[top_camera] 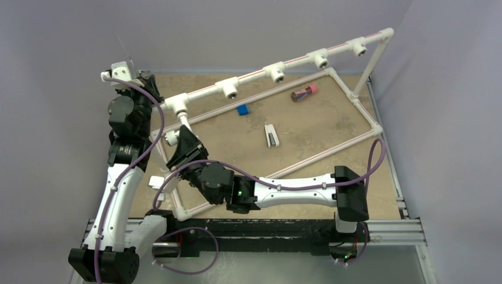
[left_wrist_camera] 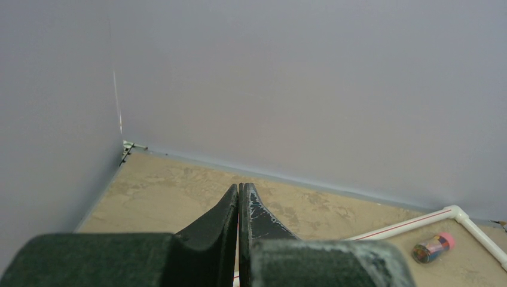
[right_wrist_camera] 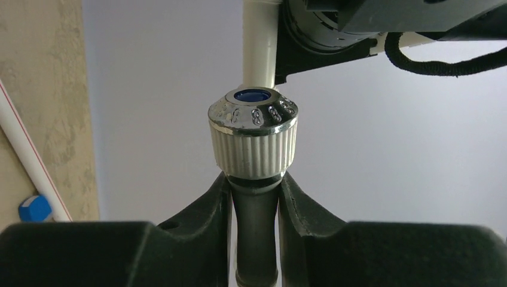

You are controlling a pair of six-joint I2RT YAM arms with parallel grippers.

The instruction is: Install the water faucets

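Observation:
A water faucet, with a ribbed white knob capped in silver and blue, sits between my right gripper's fingers, which are shut on its dark stem just under the knob. From above, that faucet is at the left end of the raised pipe rail, just below the leftmost T fitting, with the right gripper on it. My left gripper is shut and holds nothing; it hovers at the back left corner.
The white pipe frame rings the table, and its raised rail carries several T fittings. Inside lie a blue block, a flat white-and-black piece and a small bottle. The small white part by the left arm is my right gripper's camera mount.

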